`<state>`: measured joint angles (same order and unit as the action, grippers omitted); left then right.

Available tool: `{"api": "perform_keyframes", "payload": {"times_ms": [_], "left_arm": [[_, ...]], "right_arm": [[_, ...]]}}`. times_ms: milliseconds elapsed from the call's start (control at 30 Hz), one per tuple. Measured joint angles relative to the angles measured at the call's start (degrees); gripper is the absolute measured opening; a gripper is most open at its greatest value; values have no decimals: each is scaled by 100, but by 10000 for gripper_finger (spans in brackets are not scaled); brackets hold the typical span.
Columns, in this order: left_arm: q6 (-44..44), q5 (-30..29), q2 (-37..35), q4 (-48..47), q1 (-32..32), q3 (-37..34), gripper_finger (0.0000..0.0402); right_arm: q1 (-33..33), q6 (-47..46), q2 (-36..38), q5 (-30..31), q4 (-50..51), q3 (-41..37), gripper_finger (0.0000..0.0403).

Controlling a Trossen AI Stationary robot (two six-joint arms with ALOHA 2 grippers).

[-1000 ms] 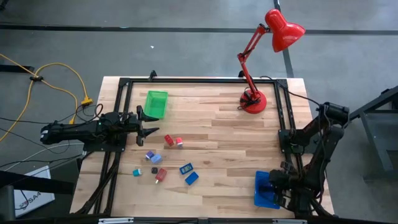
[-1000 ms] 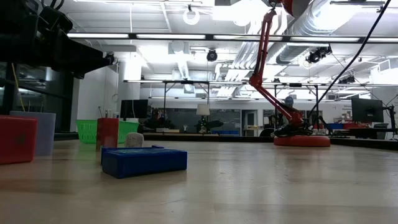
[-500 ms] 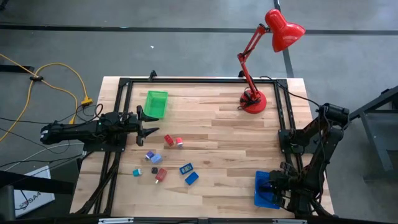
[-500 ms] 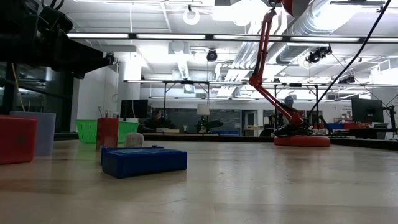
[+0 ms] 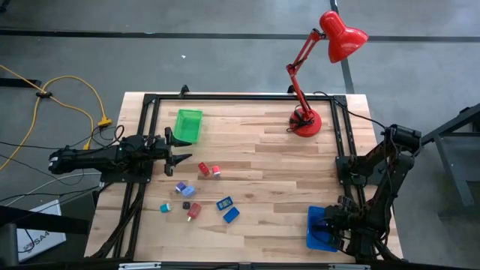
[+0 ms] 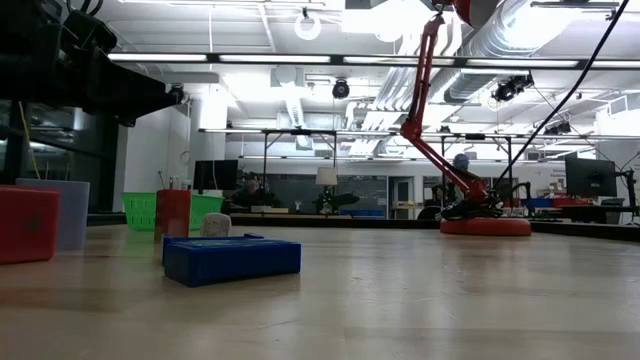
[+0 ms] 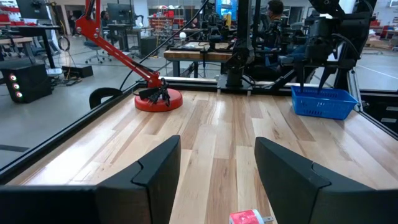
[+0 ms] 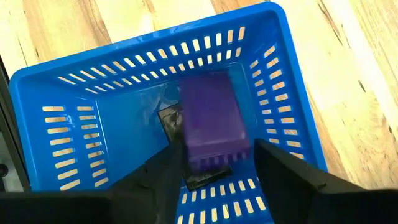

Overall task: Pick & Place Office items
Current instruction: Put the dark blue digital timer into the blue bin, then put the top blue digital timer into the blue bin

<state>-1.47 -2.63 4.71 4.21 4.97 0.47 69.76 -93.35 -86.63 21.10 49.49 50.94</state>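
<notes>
Several small office items lie loose on the left half of the table: two red pieces, a lilac and blue pair, a teal piece, a black one, a red one and two blue blocks. My left gripper hovers open at the table's left edge, its fingers pointing toward them. My right gripper is open above the blue perforated tray. Inside the tray a blurred purple block shows over a black piece.
A green tray sits at the far left. A red desk lamp stands on its base at the far right. A black frame runs around the table's edges. Bare wood lies across the table's middle. People show in the room beyond the table.
</notes>
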Motion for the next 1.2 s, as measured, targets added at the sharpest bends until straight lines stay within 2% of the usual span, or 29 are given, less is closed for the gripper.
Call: {"api": "perform_keyframes", "payload": {"times_ms": [167,700,1200], "left_arm": [[0,0,0,-2,-2,0,199],[0,0,0,0,-1,0,199],[0,0,0,0,-2,0,199]], "right_arm": [[0,10,0,0,-1,0,204],[0,72,38,29,-30,0,204],[-2,668,1166,1084,272,2,204]]}}
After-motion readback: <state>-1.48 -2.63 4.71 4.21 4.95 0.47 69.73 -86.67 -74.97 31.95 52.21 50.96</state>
